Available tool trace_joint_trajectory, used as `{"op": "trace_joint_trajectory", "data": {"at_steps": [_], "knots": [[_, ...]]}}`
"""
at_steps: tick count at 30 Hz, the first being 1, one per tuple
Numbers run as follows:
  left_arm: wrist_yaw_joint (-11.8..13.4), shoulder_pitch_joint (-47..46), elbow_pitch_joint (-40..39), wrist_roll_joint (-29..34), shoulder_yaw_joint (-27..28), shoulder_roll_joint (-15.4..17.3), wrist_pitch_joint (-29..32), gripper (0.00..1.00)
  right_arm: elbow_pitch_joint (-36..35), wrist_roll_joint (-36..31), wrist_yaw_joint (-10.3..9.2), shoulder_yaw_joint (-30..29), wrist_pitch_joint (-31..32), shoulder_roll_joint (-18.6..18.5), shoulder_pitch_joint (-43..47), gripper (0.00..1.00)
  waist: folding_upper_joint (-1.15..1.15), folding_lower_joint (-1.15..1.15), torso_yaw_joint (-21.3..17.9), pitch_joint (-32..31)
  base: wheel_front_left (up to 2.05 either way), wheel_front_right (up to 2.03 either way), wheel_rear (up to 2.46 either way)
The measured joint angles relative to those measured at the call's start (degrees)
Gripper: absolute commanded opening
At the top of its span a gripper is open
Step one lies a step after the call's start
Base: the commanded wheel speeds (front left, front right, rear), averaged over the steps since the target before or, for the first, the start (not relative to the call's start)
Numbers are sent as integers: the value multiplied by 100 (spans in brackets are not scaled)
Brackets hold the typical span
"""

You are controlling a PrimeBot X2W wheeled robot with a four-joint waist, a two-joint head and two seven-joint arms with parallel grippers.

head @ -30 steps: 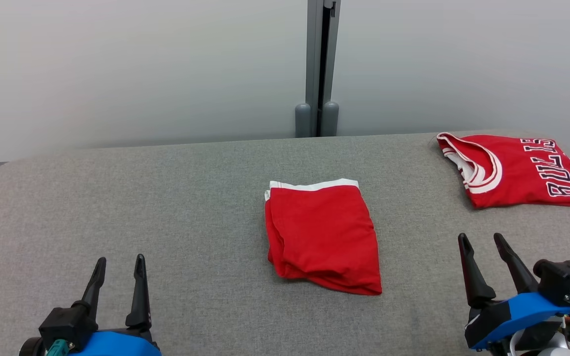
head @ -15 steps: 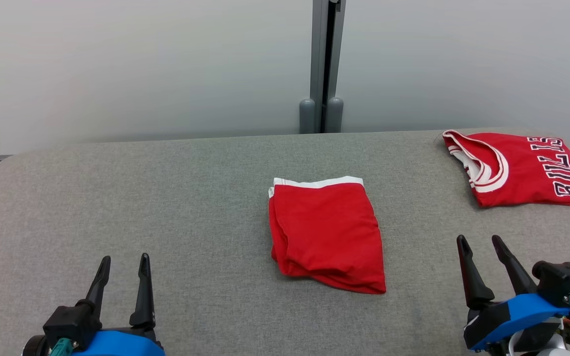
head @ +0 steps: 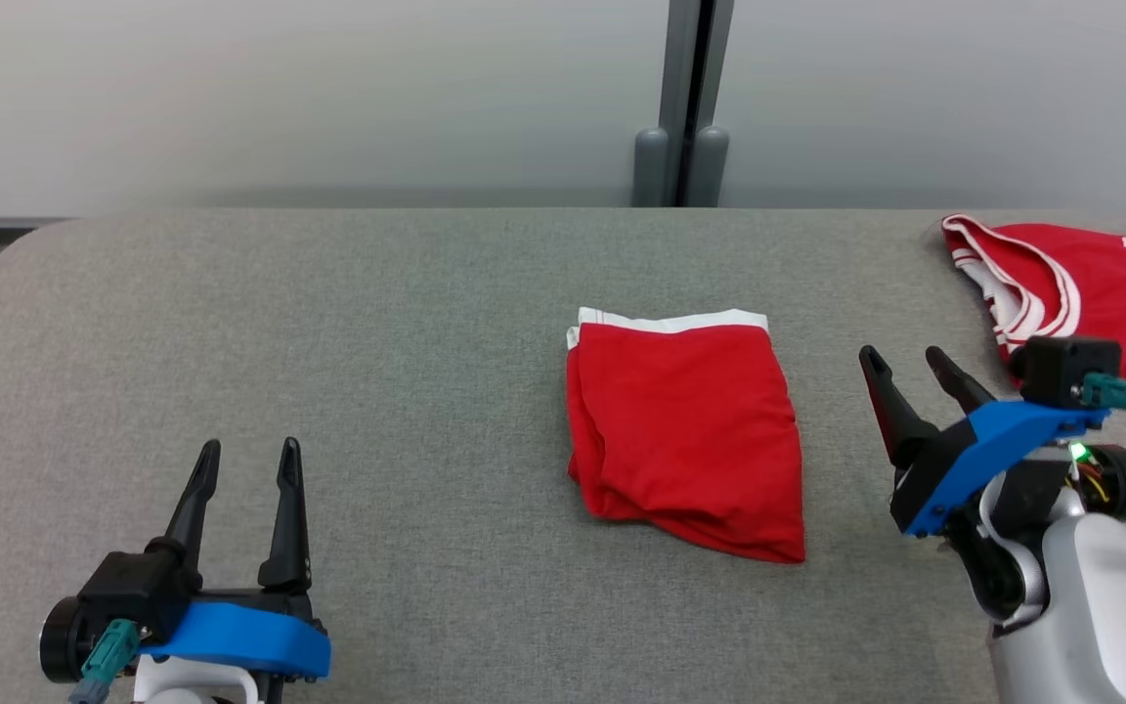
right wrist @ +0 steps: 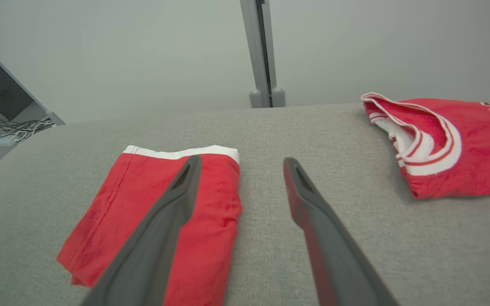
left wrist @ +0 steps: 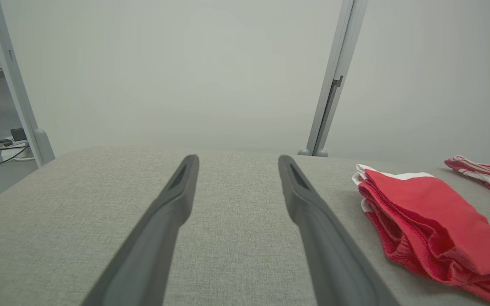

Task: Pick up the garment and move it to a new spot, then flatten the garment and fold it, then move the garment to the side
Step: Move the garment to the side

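– Head view: where does the red garment (head: 685, 440) lie?
– In the middle of the grey worktop (head: 377, 323), folded into a compact rectangle with its white band on the far edge. A red jersey (head: 1096, 279) lies well apart, at the far right.
– And the tools?
– The left tool (head: 250, 445) sits near the front left, fingers parted, nothing between them. The right tool (head: 903, 354) is just beside the garment's right edge, fingers also spread and empty.
– So which step is this?
– The folding looks done. I'd judge the move to the side is what's left.
– How to do it cleanly?
– The layers are loose: the left wrist view shows several folds stacked open along one edge. Pinching only the top layer would likely peel the fold apart. Better to come in low, slide one finger under the whole stack and close on all the layers. The right tool is the nearer one. If the left joins from its side, both should lift together and level so the bundle doesn't sag.
– Where to?
– A bare stretch of worktop off-centre, not onto the jersey. Set it down flat, then release.
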Motion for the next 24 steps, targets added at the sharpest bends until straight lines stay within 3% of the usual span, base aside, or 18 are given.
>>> {"op": "trace_joint_trajectory", "data": {"at_steps": [7,14,19,20,21,22,24], "knots": [[-47,-383,14,-11,-147,1,-49,100,1551,-102,0,-347,691,5,-959,100,1,1,395,454,0,0,0],[-59,-525,109,-41,-182,-23,-96,100,2711,-70,0,-177,561,10,-1255,100,1,0,720,736,0,0,0],[-60,-532,143,-41,-172,-44,-104,100,3110,210,0,132,587,-34,-1409,100,-1,-1,726,768,0,0,0],[-60,-544,153,-42,-172,-56,-105,100,3160,162,0,171,589,-36,-1445,84,-1,-1,714,771,0,0,0],[-60,-557,160,-42,-174,-69,-107,100,3201,81,0,181,579,-34,-1472,34,-1,-1,701,771,0,0,0],[-60,-566,168,-41,-177,-76,-112,100,3231,-1,0,194,557,-34,-1486,0,-1,-2,689,770,0,0,0],[-64,-587,177,-42,-183,-91,-113,100,3240,-180,0,234,495,-32,-1493,0,-1,-1,659,772,0,0,0]]}}
